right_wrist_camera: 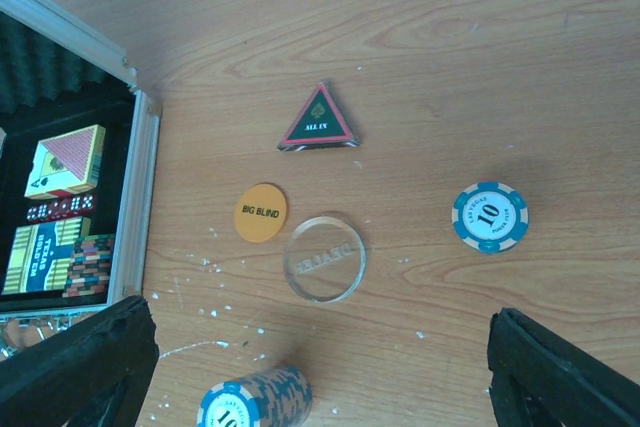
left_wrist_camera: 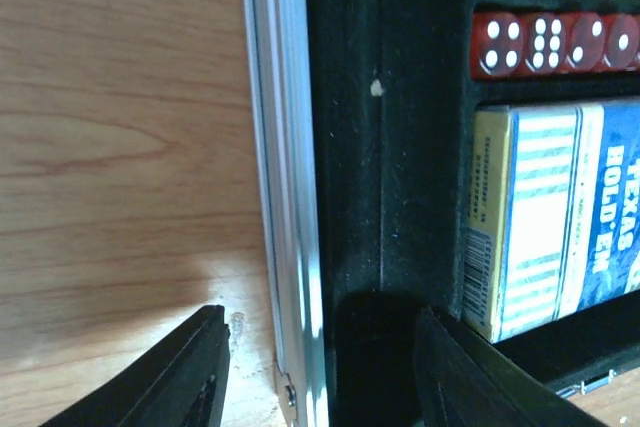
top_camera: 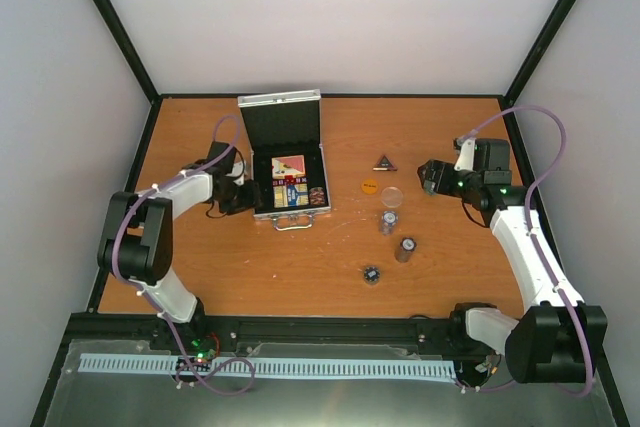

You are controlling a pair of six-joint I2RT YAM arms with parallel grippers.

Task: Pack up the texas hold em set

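Now left gripper [left_wrist_camera: 325,379] open astride case [left_wrist_camera: 285,147] wall, right gripper [right_wrist_camera: 320,382] open; I judge chips [right_wrist_camera: 255,399] light, slippery, so pinch by rims.

The silver aluminium case [top_camera: 292,214] lies open on the wooden tabletop, its lid [top_camera: 280,125] propped upright at the far side. Its black lining holds two card decks [left_wrist_camera: 560,217], a row of red dice [left_wrist_camera: 555,44] and rows of chips. To the case's right lie the triangular "ALL IN" button [right_wrist_camera: 317,119], the orange "BIG BLIND" disc [right_wrist_camera: 260,212] and, just beside it, the clear disc [right_wrist_camera: 324,256]. Three chip stacks [top_camera: 405,248] stand apart, nearer than the discs.
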